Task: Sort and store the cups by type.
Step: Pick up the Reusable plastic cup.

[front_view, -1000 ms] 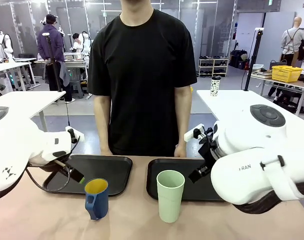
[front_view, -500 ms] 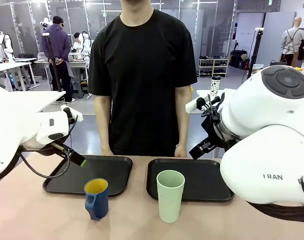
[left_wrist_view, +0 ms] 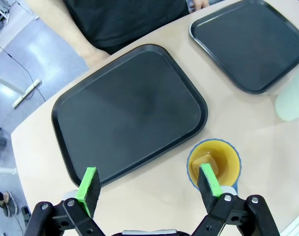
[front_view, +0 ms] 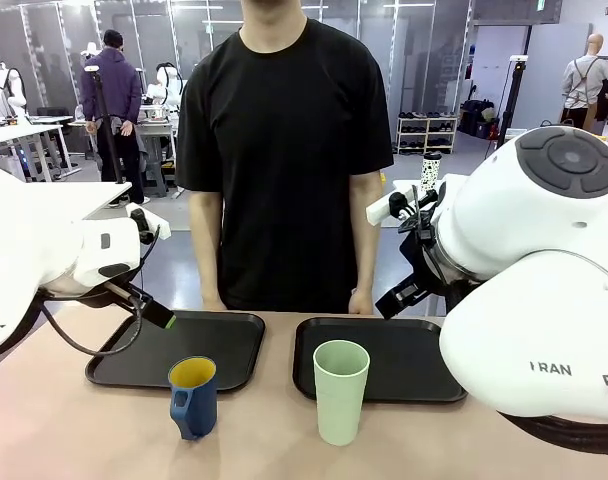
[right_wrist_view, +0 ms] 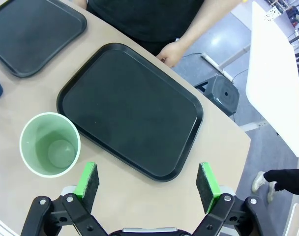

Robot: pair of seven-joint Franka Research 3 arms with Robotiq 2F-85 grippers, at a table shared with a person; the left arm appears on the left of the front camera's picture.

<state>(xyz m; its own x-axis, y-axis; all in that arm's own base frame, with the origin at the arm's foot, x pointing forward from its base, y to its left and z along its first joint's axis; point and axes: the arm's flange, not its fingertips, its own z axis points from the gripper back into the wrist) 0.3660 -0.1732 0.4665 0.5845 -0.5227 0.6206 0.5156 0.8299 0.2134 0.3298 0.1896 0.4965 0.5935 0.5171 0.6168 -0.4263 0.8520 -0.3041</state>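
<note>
Nothing looks stored yet: the blue mug (front_view: 193, 397) stands on the desk (front_view: 74, 435) at six o'clock of the left tray (front_view: 219, 340), the green tumbler (front_view: 341, 392) at seven o'clock of the right tray (front_view: 409, 352), while the left hand (left_wrist_view: 148, 178) and right hand (right_wrist_view: 148, 179) hang released, grasping nothing.

The tumbler (front_view: 341, 391) is pale mint green. Left of it, the mug (front_view: 193, 400) is dark blue outside, yellow inside. Behind it, the left tray (front_view: 234, 345) and right tray (front_view: 416, 356) are black. The table (front_view: 84, 432) is beige.
</note>
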